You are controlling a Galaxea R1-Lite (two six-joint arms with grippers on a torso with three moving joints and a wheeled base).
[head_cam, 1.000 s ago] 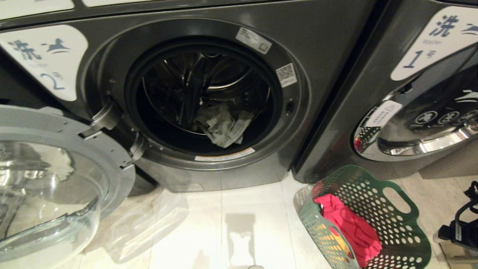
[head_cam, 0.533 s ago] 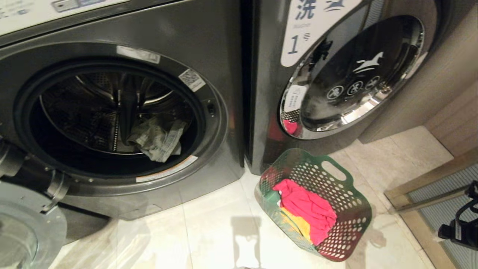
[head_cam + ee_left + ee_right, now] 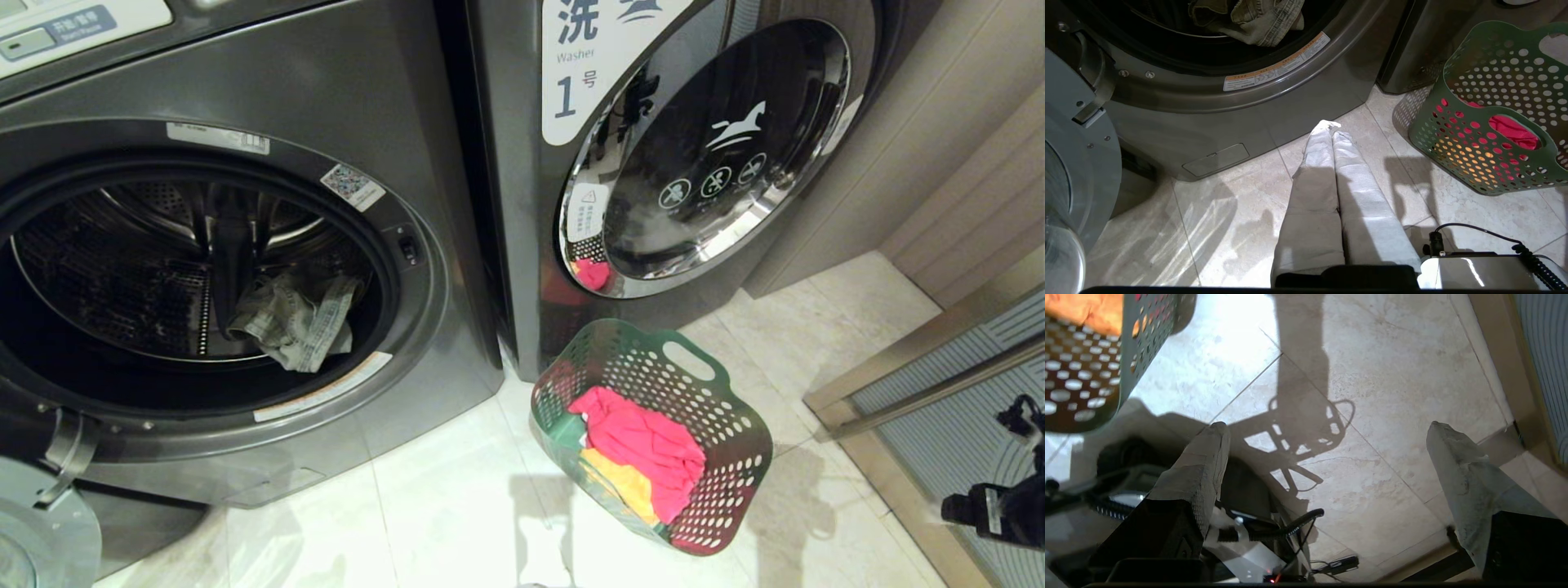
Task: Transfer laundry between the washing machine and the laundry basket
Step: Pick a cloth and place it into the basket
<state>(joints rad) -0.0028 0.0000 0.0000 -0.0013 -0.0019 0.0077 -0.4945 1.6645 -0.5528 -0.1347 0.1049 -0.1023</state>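
White "Washer 1" label (image 3: 584, 65), orange-banded sticker (image 3: 1276, 67) under open drum

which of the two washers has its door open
The left washing machine, with a greyish garment lying in its exposed drum. The machine labelled 1, right beside it above the green laundry basket, has its chrome-rimmed door shut.

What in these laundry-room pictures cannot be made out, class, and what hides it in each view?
- Washing machine door: cut off by the head view's lower-left edge.
- Laundry basket: what lies under the pink cloth and yellow cloth is covered.
- Right gripper: mostly beyond the head view's right edge.
- Sticker print on the drum rim: too small.
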